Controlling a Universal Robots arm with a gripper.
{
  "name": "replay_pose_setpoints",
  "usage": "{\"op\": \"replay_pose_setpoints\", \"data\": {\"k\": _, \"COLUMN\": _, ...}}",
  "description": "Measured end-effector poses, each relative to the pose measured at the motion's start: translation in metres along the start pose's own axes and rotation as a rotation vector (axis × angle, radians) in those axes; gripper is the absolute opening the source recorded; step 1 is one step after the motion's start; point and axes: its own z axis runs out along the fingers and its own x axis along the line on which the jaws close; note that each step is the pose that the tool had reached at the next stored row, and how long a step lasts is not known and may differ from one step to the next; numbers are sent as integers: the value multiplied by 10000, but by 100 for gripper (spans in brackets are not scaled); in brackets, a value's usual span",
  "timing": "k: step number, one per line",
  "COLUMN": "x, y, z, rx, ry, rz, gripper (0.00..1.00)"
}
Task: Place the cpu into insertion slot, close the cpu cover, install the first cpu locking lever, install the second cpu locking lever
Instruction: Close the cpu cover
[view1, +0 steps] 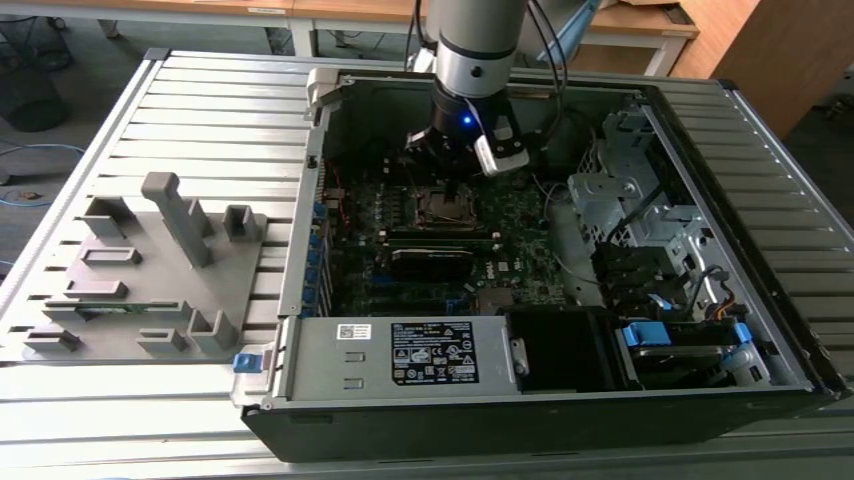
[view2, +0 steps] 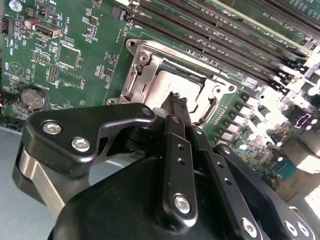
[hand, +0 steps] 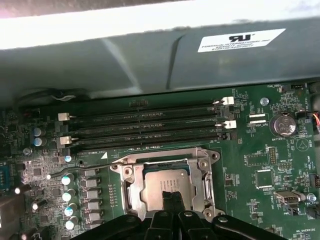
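1. Silver-grey metal top of the cpu (hand: 162, 184) shows through the window of the cpu cover (hand: 131, 192), which lies flat over it in the first wrist view.
2. The cpu sits in the insertion slot (view1: 447, 207), near the middle of the green board (hand: 260, 150) inside the open computer case (view1: 747, 130).
3. I read the gripper (view2: 176, 99) as pressed together: its two black fingers (view2: 172, 150) meet at the tips with nothing pinched between them.
4. The tips are right over the cpu top, near one edge. I cannot tell whether they touch it.
5. Long black memory slots (hand: 150, 125) run beside the insertion slot. A coin battery (hand: 283, 125) sits farther out on the board.
6. In the exterior view the arm (view1: 470, 60) reaches down into the case over the slot.
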Motion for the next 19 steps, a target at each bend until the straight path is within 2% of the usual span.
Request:
{"op": "replay_pose_setpoints", "data": {"k": 7, "x": 0, "y": -1, "z": 26, "rx": 15, "ry": -1, "rz": -34, "gripper": 11}}
{"op": "replay_pose_setpoints", "data": {"k": 14, "x": 1, "y": -3, "z": 42, "rx": 32, "ry": 0, "rz": -336, "gripper": 11}}
{"op": "replay_pose_setpoints", "data": {"k": 19, "x": 2, "y": -3, "z": 42, "rx": 30, "ry": 0, "rz": -346, "gripper": 11}}
